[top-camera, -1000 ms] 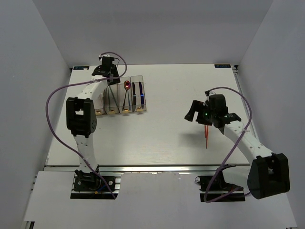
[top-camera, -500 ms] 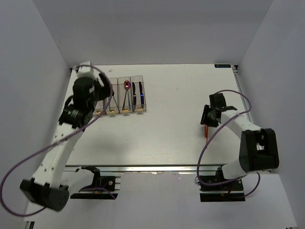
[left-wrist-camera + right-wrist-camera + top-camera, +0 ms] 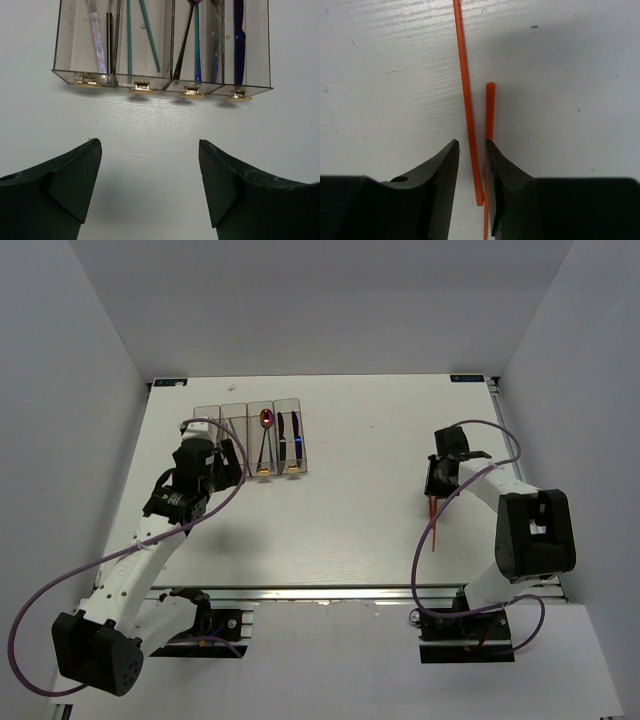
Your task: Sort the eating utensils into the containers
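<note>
Bench (image 3: 350, 530), pale, carrying all items. Containers (image 3: 67, 35), four clear bins joined in a row at its far left, gold tabs (image 3: 141, 89) facing my left tool (image 3: 150, 145), which hangs just short of them with jaws spread wide and nothing between; I judge it parked there to keep the row in view. Contents, left to right in the left wrist view: silver fork (image 3: 97, 45); green chopsticks (image 3: 129, 40); dark spoon (image 3: 182, 37) with the pink-red-bowled spoon (image 3: 266, 418); blue knife (image 3: 239, 45). Right tool (image 3: 471, 145), low over the bench at its right side, jaws narrowed to a slit astride the orange chopsticks (image 3: 465, 75), which lie loose and nearly parallel; a gap shows, so I read no pinch yet. These two are the only pieces I see outside the bins, and I expect them to join the green pair
</note>
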Action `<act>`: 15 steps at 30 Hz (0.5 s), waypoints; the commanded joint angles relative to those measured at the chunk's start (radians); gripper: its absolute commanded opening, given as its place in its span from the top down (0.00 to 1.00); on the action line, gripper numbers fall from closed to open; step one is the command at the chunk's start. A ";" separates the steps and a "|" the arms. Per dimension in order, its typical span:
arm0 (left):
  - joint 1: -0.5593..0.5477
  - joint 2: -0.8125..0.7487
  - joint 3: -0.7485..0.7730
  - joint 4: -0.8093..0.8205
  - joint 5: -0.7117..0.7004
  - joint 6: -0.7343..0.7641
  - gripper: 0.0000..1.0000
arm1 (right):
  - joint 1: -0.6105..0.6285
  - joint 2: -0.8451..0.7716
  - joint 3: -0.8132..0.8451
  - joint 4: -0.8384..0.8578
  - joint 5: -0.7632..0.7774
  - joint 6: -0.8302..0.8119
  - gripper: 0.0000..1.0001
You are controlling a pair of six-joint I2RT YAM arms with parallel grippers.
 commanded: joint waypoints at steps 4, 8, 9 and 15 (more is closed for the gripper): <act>-0.002 -0.003 0.020 0.021 0.024 0.004 0.12 | 0.001 0.026 0.026 0.007 -0.025 -0.013 0.68; 0.000 -0.005 0.017 0.024 0.028 0.004 0.12 | 0.002 0.060 0.001 0.021 -0.028 -0.011 0.70; -0.002 -0.005 0.018 0.022 0.028 0.004 0.12 | 0.005 0.061 -0.004 0.026 -0.031 -0.011 0.71; -0.002 0.000 0.017 0.022 0.034 0.005 0.12 | 0.027 0.112 -0.017 0.033 -0.018 -0.008 0.88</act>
